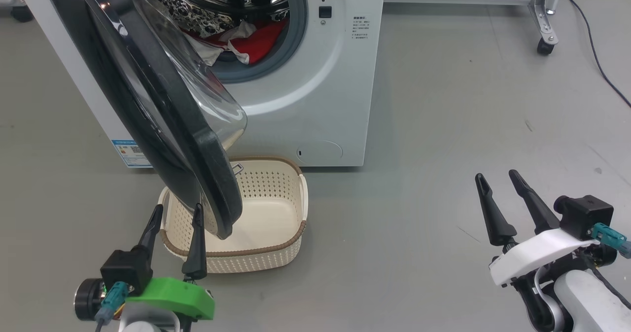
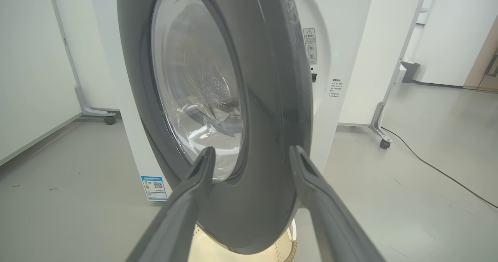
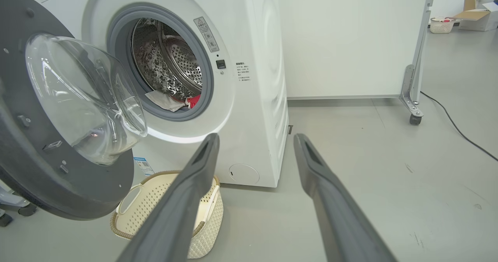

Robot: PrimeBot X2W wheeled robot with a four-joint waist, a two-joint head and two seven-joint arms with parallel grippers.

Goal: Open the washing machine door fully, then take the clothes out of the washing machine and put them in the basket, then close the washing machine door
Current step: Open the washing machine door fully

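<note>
The washing machine stands with its door swung roughly halfway out, black rim edge-on to me. Red and white clothes lie in the steel drum. The cream basket sits on the floor under the door's lower edge. My left gripper is open just below the door rim, its fingers both on the outer side of the door. My right gripper is open and holds nothing, over bare floor right of the machine.
A white partition on castors stands behind and right of the machine, with a black cable trailing across the grey floor. Another basket and a cardboard box sit far off at the back right.
</note>
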